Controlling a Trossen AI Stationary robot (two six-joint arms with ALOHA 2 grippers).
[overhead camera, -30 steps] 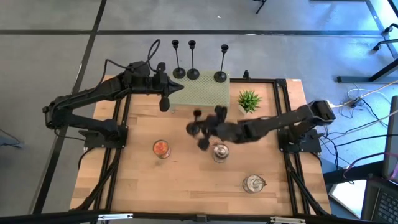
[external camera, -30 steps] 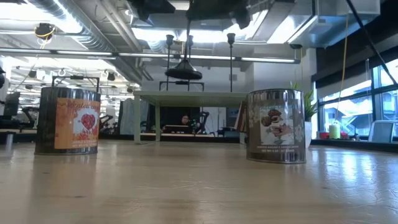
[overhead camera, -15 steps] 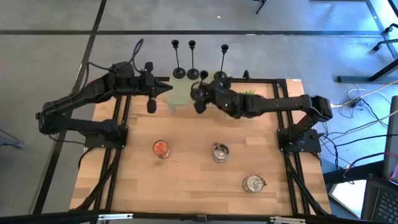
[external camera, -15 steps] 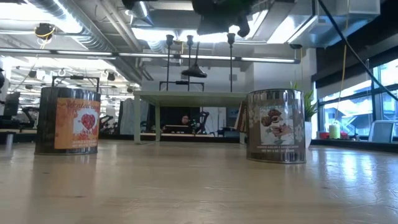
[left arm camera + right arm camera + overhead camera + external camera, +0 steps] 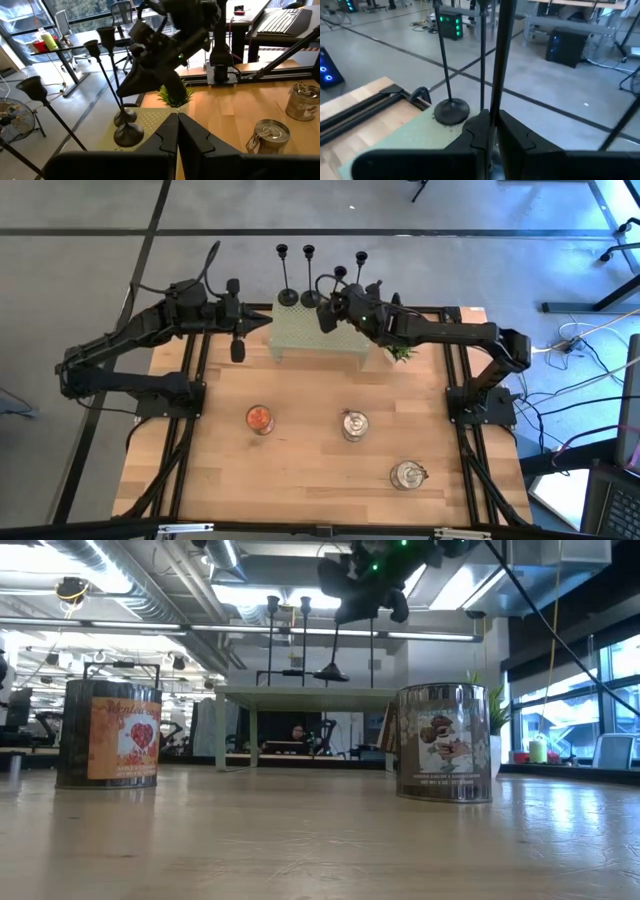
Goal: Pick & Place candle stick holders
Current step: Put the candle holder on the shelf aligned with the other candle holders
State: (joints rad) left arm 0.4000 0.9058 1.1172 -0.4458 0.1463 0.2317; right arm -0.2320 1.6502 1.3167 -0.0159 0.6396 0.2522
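Three black candlestick holders (image 5: 288,275) (image 5: 310,275) (image 5: 358,275) stand on their round bases at the far edge of a green-topped raised platform (image 5: 300,335). My right gripper (image 5: 327,315) is over the platform and shut on the fourth holder (image 5: 333,655). That holder's base (image 5: 330,672) hangs a little above the platform top (image 5: 300,691). My left gripper (image 5: 238,350) is shut and empty, just left of the platform; its fingers (image 5: 176,125) show closed in the left wrist view. My right gripper pinches the holder's thin stem (image 5: 496,95) between its two fingers, well above the base. The fingers come from the table's right side and lie across the stem. The holder hangs base down, nearly upright, clear of the platform.
Three short tins stand on the wooden table (image 5: 259,419) (image 5: 352,424) (image 5: 407,474); two show in the low view (image 5: 108,733) (image 5: 444,742). A small green plant (image 5: 402,348) sits right of the platform, partly under my right arm. Black rails run along the table's sides.
My right gripper has carried the holder from the table's middle up and toward the far edge, to above the platform beside the standing holders. The holder now hangs close to upright. My left gripper has drawn back toward the table's left edge.
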